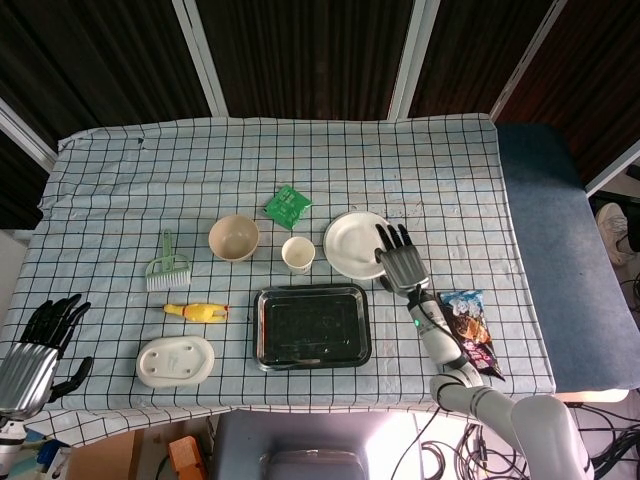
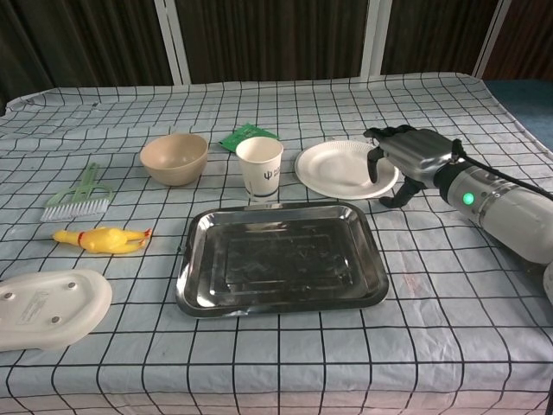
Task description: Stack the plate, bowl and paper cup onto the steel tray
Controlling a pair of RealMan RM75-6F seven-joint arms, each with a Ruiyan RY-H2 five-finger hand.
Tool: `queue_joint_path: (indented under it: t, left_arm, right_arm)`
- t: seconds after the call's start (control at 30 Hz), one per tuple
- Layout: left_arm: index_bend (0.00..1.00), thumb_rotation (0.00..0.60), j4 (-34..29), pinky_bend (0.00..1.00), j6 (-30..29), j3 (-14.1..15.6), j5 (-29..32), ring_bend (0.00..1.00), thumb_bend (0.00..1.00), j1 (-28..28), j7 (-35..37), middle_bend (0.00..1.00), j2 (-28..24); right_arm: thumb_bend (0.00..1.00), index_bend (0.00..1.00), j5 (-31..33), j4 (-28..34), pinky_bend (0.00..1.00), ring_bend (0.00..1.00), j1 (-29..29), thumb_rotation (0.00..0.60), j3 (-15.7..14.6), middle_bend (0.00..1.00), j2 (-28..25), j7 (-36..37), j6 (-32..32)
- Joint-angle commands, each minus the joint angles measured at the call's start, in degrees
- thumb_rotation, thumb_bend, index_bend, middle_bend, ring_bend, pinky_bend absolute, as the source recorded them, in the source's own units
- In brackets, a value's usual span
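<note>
A white paper plate (image 1: pixel 354 243) (image 2: pixel 340 169) lies right of the paper cup (image 1: pixel 298 254) (image 2: pixel 259 167). A beige bowl (image 1: pixel 233 238) (image 2: pixel 174 157) stands left of the cup. The steel tray (image 1: pixel 312 326) (image 2: pixel 280 258) sits empty in front of them. My right hand (image 1: pixel 400 259) (image 2: pixel 404 156) rests at the plate's right rim, fingers spread and curved over the edge, holding nothing. My left hand (image 1: pixel 38 348) hangs open off the table's front left corner, seen only in the head view.
A green brush (image 1: pixel 168 264), a yellow rubber chicken (image 1: pixel 196 311) and a white soap-dish-like lid (image 1: pixel 176 361) lie left of the tray. A green packet (image 1: pixel 287 206) sits behind the cup. A snack bag (image 1: pixel 468 327) lies under my right forearm.
</note>
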State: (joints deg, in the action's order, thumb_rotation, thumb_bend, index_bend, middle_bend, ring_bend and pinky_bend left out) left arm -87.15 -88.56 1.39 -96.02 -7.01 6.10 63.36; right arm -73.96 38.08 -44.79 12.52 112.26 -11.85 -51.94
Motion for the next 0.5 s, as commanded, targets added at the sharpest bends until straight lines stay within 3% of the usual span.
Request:
queue_joint_path:
  t: [0.03,0.33,0.5]
  left_arm:
    - [0.0,0.6,0.06,0.04,-0.09,0.0,-0.04,0.0,0.39,0.03,0.08,0.0,-0.01]
    - [0.0,0.6,0.12,0.04,-0.18,-0.04,0.02,0.0,0.39,0.03,0.47,0.0,-0.05]
    - [0.0,0.6,0.28,0.04,-0.48,-0.07,-0.1,0.0,0.4,0.07,0.92,0.0,0.01]
  right_arm:
    - [0.21,0.45,-0.02,-0.65,0.0,0.0,-0.15,0.6,0.0,0.01,0.42,0.26,0.06]
    - [0.22,0.5,-0.06,-2.62,0.0,0.0,-1.08,0.6,0.14,0.02,1.93,0.89,0.88]
    - [0.4,0.57,-0.56,-3.81,0.0,0.0,-1.46,0.6,-0.09,0.04,2.94,1.23,0.6]
